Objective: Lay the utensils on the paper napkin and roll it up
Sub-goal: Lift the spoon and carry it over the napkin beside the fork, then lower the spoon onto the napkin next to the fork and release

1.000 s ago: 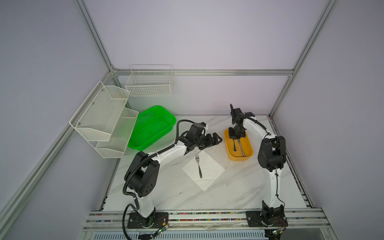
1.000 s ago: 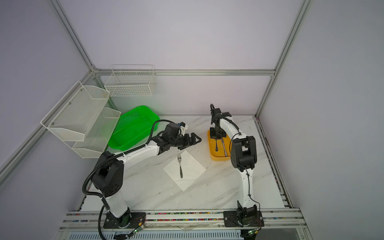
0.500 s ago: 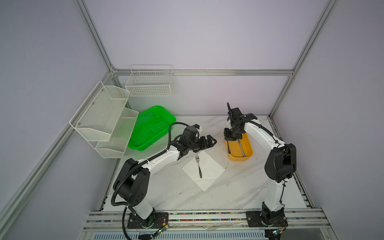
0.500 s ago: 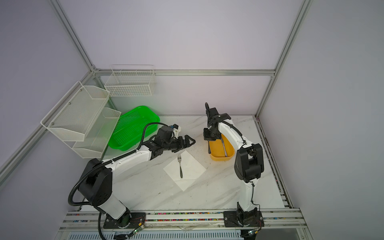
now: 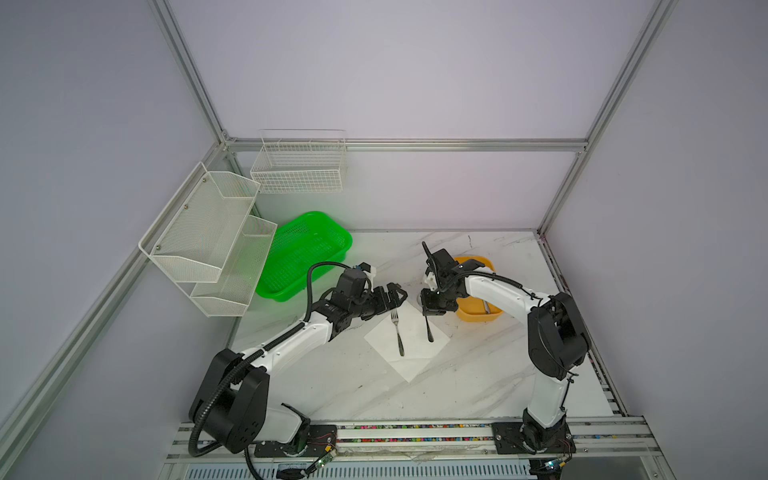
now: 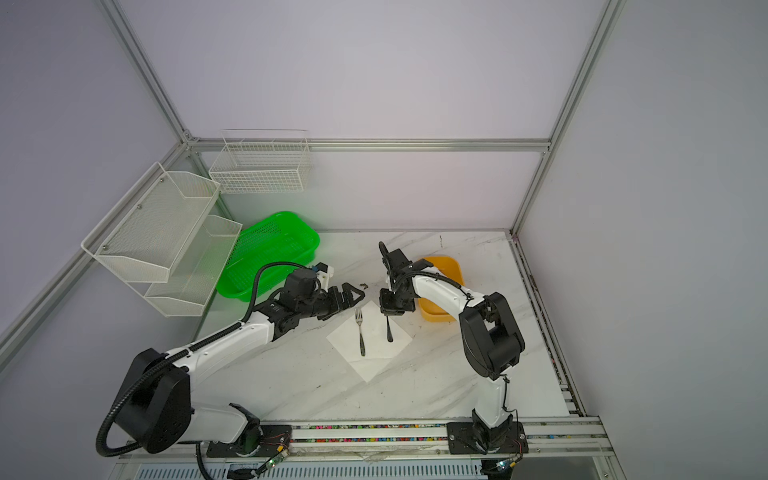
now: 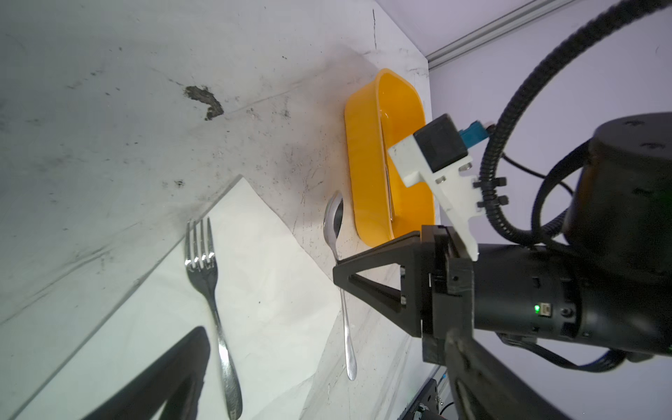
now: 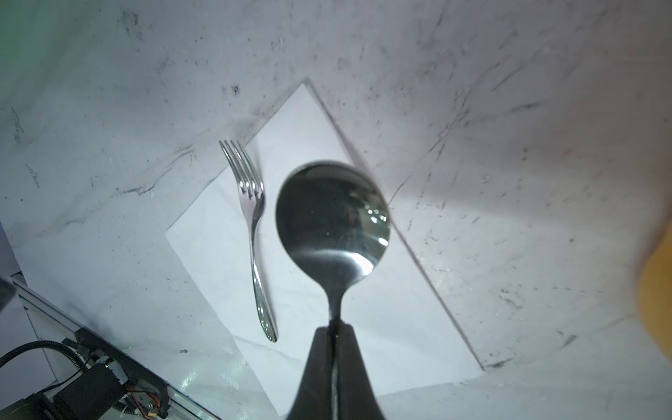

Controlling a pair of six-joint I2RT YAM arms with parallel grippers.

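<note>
Spoon (image 8: 332,218) pinched at neck by right gripper (image 8: 336,329), hanging over paper napkin (image 5: 409,361) beside resting fork (image 5: 397,332) — left gripper (image 5: 395,296) spread, empty. Dropped from height, might bounce off — or shift thin paper.

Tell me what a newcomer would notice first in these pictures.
Probably the shiny spoon, pinched in the shut right gripper above the white paper napkin, where a fork already lies. Then two splashes of colour on the marbled table: a bright green basket at back left and a yellow tub at the right.
</note>
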